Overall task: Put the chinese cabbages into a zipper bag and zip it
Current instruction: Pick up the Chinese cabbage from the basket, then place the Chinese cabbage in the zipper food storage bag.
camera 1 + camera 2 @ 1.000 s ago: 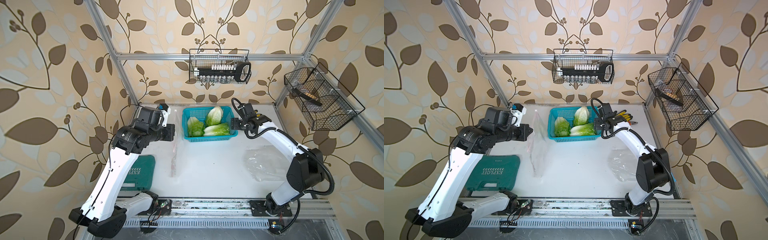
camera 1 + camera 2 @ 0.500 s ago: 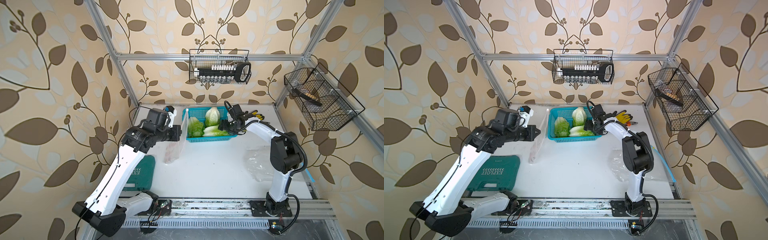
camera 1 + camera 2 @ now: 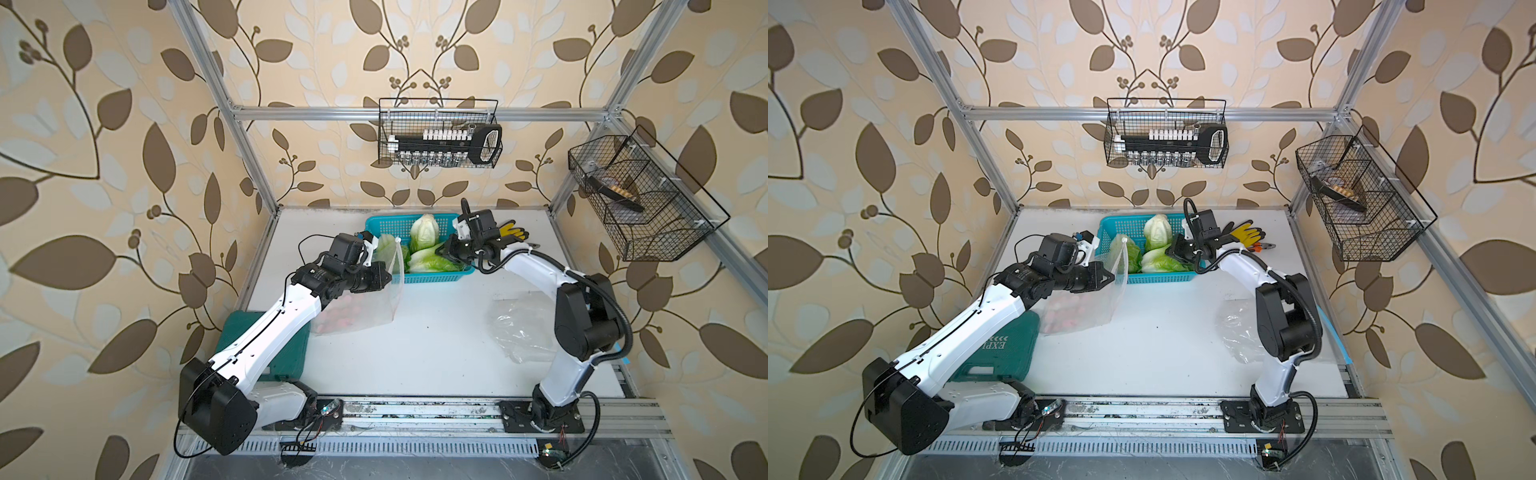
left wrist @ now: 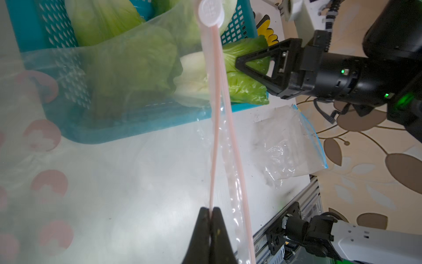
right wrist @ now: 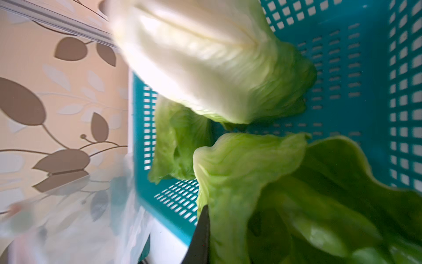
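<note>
The three chinese cabbages (image 3: 424, 232) lie in the teal basket (image 3: 390, 226) at the back of the bench (image 3: 415, 340). The front cabbage (image 3: 430, 262) now has its leafy end pinched in the right pincer (image 3: 446, 250), which stood open outside the basket a second ago and has since reached in and closed. The left pincer (image 3: 388, 279), clamped on the rim of the zipper bag (image 3: 374, 307), has brought it up beside the basket, its mouth only narrowly parted. The first cabbage looks ready to lift, though a leaf-only hold may slip or tear.
</note>
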Tool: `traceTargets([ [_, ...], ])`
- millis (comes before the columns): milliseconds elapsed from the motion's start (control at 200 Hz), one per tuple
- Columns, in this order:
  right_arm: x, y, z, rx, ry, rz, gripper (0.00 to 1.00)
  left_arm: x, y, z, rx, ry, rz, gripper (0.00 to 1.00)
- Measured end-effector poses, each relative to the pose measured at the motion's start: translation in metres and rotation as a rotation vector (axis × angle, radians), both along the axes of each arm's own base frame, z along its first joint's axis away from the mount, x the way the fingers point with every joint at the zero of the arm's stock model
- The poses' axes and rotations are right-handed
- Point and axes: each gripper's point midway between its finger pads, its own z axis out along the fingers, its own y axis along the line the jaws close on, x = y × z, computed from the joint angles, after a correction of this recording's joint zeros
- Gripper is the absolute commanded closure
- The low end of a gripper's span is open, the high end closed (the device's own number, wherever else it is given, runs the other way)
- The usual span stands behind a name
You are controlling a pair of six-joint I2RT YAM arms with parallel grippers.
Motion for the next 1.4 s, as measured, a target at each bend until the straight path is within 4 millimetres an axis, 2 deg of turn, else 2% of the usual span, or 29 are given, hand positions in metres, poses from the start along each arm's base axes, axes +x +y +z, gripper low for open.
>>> traceTargets([
  [85, -0.015, -0.005, 0.036, 0.034, -0.064, -0.001, 0.98, 0.002, -0.001, 0.002, -0.006, -0.012, 0.004, 1.00],
  [160, -0.037, -0.011, 0.067, 0.059, -0.113, -0.001, 0.99, 0.004, 0.000, 0.003, -0.006, -0.017, 0.011, 1.00],
  [285, -0.070, -0.018, 0.103, 0.103, -0.164, 0.000, 1.00, 0.007, 0.000, -0.001, -0.004, -0.012, 0.029, 1.00],
  [385, -0.090, -0.020, 0.131, 0.158, -0.197, 0.006, 1.00, 0.009, 0.000, -0.007, -0.002, 0.006, 0.039, 1.00],
  [480, -0.105, -0.011, 0.154, 0.235, -0.217, 0.024, 1.00, 0.008, -0.001, -0.011, 0.000, 0.020, 0.043, 1.00],
  [565, -0.119, 0.009, 0.164, 0.295, -0.212, 0.070, 1.00, 0.009, -0.001, -0.011, 0.003, 0.023, 0.052, 1.00],
  [655, -0.127, 0.028, 0.160, 0.335, -0.187, 0.111, 1.00, 0.009, -0.001, -0.012, 0.008, 0.021, 0.056, 1.00],
  [770, -0.123, 0.042, 0.130, 0.352, -0.110, 0.118, 1.00, 0.010, 0.000, -0.012, 0.014, 0.021, 0.063, 1.00],
  [860, -0.118, 0.043, 0.100, 0.331, -0.045, 0.098, 1.00, 0.010, 0.008, -0.018, 0.052, 0.038, 0.093, 1.00],
  [915, -0.118, 0.043, 0.088, 0.317, -0.019, 0.091, 1.00, 0.009, 0.012, -0.020, 0.069, 0.045, 0.108, 1.00],
  [1105, -0.121, 0.043, 0.078, 0.288, -0.007, 0.094, 1.00, 0.014, 0.011, -0.003, 0.050, 0.025, 0.131, 1.00],
  [1225, -0.125, 0.045, 0.070, 0.257, -0.002, 0.090, 1.00, 0.012, -0.004, 0.013, 0.028, -0.002, 0.095, 1.00],
  [1319, -0.130, 0.052, 0.066, 0.236, 0.002, 0.085, 1.00, 0.003, -0.034, 0.027, 0.012, -0.028, 0.014, 1.00],
  [1399, -0.132, 0.058, 0.067, 0.263, 0.016, 0.065, 1.00, -0.010, -0.058, 0.031, 0.002, -0.042, -0.058, 1.00],
])
